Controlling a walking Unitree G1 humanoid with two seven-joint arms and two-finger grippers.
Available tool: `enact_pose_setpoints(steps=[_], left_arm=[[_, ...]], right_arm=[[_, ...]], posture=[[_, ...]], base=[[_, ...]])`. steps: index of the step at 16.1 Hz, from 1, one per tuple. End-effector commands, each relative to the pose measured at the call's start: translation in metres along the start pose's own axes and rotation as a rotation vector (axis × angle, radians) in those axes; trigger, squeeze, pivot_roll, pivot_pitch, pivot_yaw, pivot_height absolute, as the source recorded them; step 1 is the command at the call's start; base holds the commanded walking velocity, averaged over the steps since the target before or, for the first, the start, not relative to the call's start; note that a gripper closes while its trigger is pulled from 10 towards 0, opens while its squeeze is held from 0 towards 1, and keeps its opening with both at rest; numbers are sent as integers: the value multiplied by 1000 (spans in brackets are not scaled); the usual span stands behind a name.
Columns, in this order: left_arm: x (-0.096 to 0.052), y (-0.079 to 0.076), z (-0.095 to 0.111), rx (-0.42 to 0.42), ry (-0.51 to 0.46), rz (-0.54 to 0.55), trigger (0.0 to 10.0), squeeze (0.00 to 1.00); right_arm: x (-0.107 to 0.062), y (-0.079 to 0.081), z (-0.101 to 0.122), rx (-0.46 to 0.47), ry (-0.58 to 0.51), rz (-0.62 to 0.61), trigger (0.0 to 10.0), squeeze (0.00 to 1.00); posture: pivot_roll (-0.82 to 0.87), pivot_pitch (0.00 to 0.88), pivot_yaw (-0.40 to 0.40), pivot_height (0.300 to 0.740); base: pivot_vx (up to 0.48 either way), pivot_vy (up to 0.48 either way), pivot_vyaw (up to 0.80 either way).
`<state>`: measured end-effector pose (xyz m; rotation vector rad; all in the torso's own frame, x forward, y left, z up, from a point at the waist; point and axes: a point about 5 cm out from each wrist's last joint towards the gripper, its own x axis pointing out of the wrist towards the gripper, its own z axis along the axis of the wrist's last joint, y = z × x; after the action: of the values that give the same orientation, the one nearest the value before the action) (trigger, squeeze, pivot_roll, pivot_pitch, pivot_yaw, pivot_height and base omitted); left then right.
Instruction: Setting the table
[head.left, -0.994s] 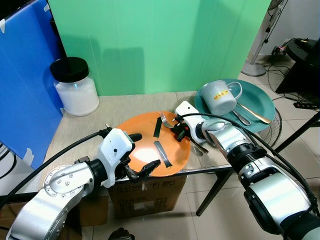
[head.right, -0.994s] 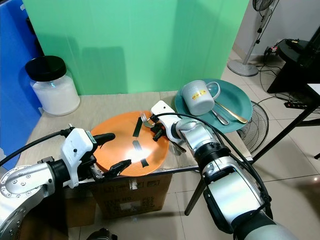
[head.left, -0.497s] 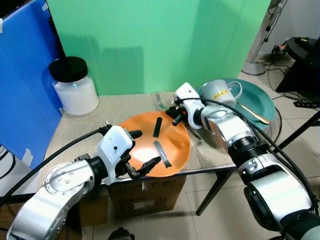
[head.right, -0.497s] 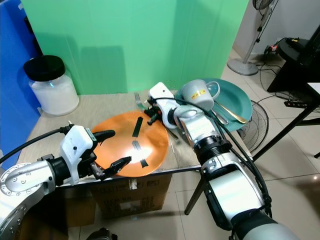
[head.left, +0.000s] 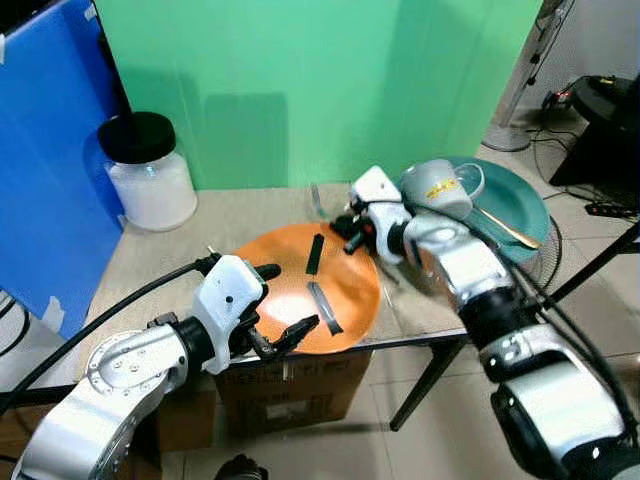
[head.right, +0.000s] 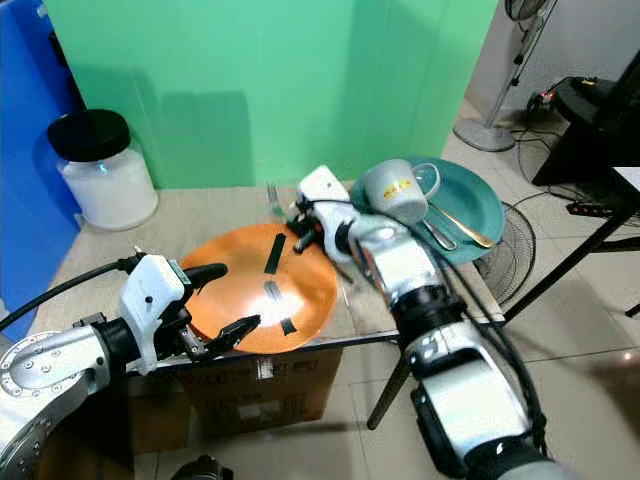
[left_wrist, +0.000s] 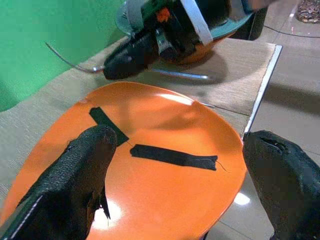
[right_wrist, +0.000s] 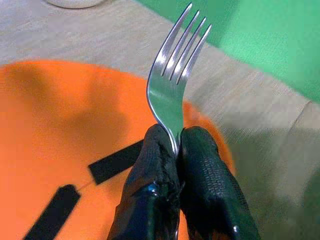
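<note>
A green backdrop (head.left: 300, 90) stands behind the table (head.left: 230, 215), with a blue panel (head.left: 45, 170) along the robot's left side. The table has a beige woven top, and under its near edge sits a cardboard box (head.left: 290, 385). In the middle of the table lies an orange plate (head.left: 345, 280) with strips of black tape (head.left: 325, 307) stuck across it. Off to the robot's right is a teal plate (head.left: 520, 205) carrying a grey mug (head.left: 437, 190) tipped on its side, with a spoon (head.left: 497, 228) lying beside the mug. At the far left corner stands a glass jar (head.left: 152, 185) with a black lid, filled with something white. The left gripper (head.left: 288, 312) hovers at the near rim of the orange plate, its two black fingers (left_wrist: 80, 175) spread wide apart with nothing between them, one on each side of the plate's near edge. The right gripper (head.left: 345, 222) reaches in over the far rim of the orange plate, fingers pressed together on the handle of a fork (right_wrist: 172, 97). The fork is lifted off the table, its tines pointing up and away from the gripper, over the strip of table between the orange plate and the green backdrop.
</note>
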<state>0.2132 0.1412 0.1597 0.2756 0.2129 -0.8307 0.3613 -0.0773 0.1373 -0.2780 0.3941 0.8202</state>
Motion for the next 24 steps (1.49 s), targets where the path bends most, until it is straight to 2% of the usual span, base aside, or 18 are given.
enact_pose_setpoints(steps=[1, 4, 6, 8, 10, 12, 14, 15, 16, 17, 20, 24], left_arm=[[-1, -1, 5, 20, -19, 8, 10000, 0], [-1, 0, 8, 15, -50, 48, 10000, 0], [-2, 3, 10, -34, -106, 145, 10000, 0], [-2, 10, 20, -105, -202, 275, 10000, 0], [-2, 10, 25, -110, -235, 321, 10000, 0], [-2, 7, 29, -121, -260, 352, 10000, 0], [-1, 3, 31, -142, -277, 364, 10000, 0], [0, 1, 32, -149, -277, 375, 10000, 0], [1, -1, 32, -151, -274, 380, 10000, 0], [2, -2, 32, -142, -270, 386, 10000, 0], [7, -2, 31, -141, -257, 396, 10000, 0], [13, 2, 32, -124, -252, 427, 10000, 0]], right_arm=[[2, 8, 9, -13, -35, 11, 0, 0], [-8, 5, 29, 27, -172, -35, 0, 0], [-39, 2, 50, 81, -368, -65, 0, 0], [-79, -1, 59, 168, -532, -128, 0, 0], [-102, -1, 57, 230, -617, -196, 0, 0], [-125, 6, 50, 295, -684, -258, 0, 0], [-138, 16, 41, 327, -701, -301, 0, 0], [-144, 23, 32, 308, -672, -349, 0, 0], [-148, 29, 27, 306, -641, -407, 6784, 0], [-148, 30, 27, 312, -645, -435, 10000, 0], [-151, 36, 27, 279, -656, -493, 10000, 0], [-150, 41, 23, 314, -648, -510, 10000, 0]], posture=[[203, 0, -62, 740], [208, 0, -68, 740], [205, 0, -67, 740], [203, 0, -66, 740], [209, 0, -68, 740], [205, 0, -66, 740], [195, 0, -58, 740], [186, 0, -50, 740], [183, 0, -46, 740], [178, 0, -41, 740], [176, 0, -37, 740], [168, 0, -36, 740]], base=[[0, 0, 0], [0, 0, 0], [0, 0, 0], [0, 0, 0], [0, 0, 0], [0, 0, 0], [0, 0, 0], [0, 0, 0], [0, 0, 0], [0, 0, 0], [0, 0, 0], [0, 0, -800]])
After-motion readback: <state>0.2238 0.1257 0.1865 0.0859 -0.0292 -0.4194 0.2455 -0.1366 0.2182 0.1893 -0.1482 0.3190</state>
